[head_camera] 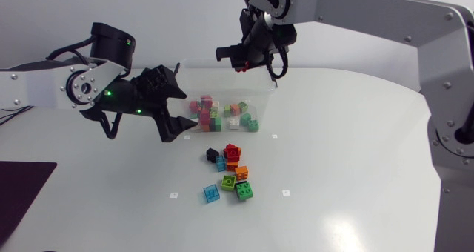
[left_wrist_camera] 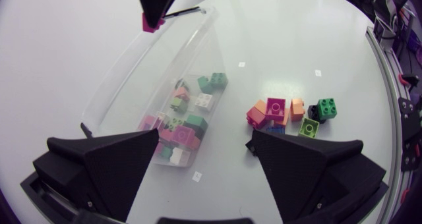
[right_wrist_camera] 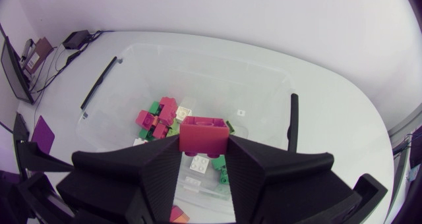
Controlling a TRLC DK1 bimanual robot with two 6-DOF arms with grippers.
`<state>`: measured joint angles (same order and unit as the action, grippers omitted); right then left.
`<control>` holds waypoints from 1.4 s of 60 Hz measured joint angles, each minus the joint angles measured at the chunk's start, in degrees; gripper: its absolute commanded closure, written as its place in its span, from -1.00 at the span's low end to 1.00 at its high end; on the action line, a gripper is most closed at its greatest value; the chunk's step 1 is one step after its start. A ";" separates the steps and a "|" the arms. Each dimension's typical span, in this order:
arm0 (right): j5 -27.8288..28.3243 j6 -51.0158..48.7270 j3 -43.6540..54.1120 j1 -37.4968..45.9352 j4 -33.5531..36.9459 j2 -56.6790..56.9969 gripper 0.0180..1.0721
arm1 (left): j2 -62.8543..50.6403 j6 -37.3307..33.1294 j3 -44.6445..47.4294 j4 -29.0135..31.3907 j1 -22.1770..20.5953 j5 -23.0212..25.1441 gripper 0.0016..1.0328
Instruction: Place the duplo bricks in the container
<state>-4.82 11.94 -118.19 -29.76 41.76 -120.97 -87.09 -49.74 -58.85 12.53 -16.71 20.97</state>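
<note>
Clear plastic is forming the walls of the container (head_camera: 263, 96), which is sitting open-topped toward the far side of the white table (head_camera: 355, 156). The right gripper (head_camera: 238, 59) is hanging above the container's far rim, its jaws pinching a red brick (head_camera: 238, 67) from two sides. In the right wrist view that red brick (right_wrist_camera: 204, 135) is sitting between the tips of the right gripper (right_wrist_camera: 204, 148), with the container (right_wrist_camera: 198, 59) lying open directly beneath it. A heap of sorted bricks (head_camera: 222, 113), pink, green and white, is lying on the container's floor.

The left gripper (head_camera: 178, 115) is hovering just beside the container's left end, its jaws standing wide apart and gripping nothing. In the left wrist view, the left gripper (left_wrist_camera: 204, 145) is framing the container's near end, whose wall (left_wrist_camera: 132, 79) is standing between it and the sorted bricks (left_wrist_camera: 184, 122).

Loose bricks (head_camera: 231, 174) are lying in a cluster on the table near the container, on its front side: black, red, blue, orange and two green ones are crowding together, while a light blue brick (head_camera: 211, 193) is lying just apart from them. In the left wrist view this cluster (left_wrist_camera: 283, 112) is lying ahead of one finger.

Small white markers (head_camera: 284, 192) are dotting the table around the cluster. A dark mat (head_camera: 22, 193) is lying at the table's near left corner.
</note>
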 measured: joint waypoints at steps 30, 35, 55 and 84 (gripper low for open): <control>-1.68 -0.24 -7.04 0.74 4.24 -4.63 -0.90 | -7.93 -10.78 2.89 -0.07 -2.93 0.17 -0.90; -1.66 -0.52 -5.81 0.85 4.68 -2.40 -0.90 | -9.75 -12.11 2.89 -0.55 -3.72 0.20 -0.89; 2.91 -3.54 15.28 1.25 1.44 19.52 -0.90 | -17.16 -17.25 1.42 -0.42 -6.25 -0.09 -0.88; 4.81 -4.46 49.79 -1.97 -12.07 31.50 -0.90 | -28.00 -22.36 -11.13 8.68 -7.85 -1.97 -0.38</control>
<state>-0.01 7.49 -68.40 -31.73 29.69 -89.47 -115.09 -72.10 -69.98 21.21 -24.56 19.00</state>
